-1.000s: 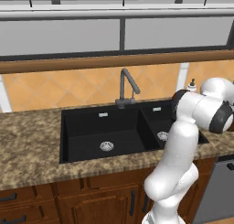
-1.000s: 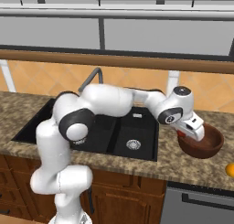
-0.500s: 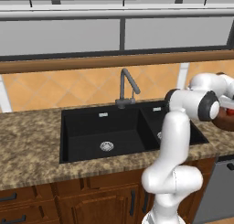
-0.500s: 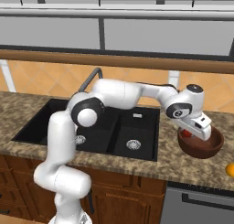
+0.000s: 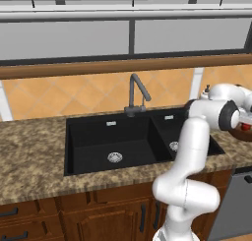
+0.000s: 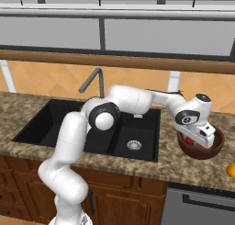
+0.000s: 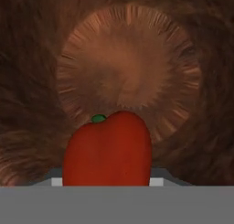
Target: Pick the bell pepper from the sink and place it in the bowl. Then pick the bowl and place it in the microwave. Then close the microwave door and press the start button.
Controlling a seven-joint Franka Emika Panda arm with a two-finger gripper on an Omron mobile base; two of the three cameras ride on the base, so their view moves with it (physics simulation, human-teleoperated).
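Over the bowl, the tool has lowered the bell pepper.

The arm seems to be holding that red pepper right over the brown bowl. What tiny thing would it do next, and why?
Probably open the jaws and let go. In the hand view the bell pepper hangs directly above the bowl's inner bottom, and from the right side the gripper sits within the bowl's rim beside the sink. The pepper looks off-centre but inside the rim, so releasing should drop it inside.
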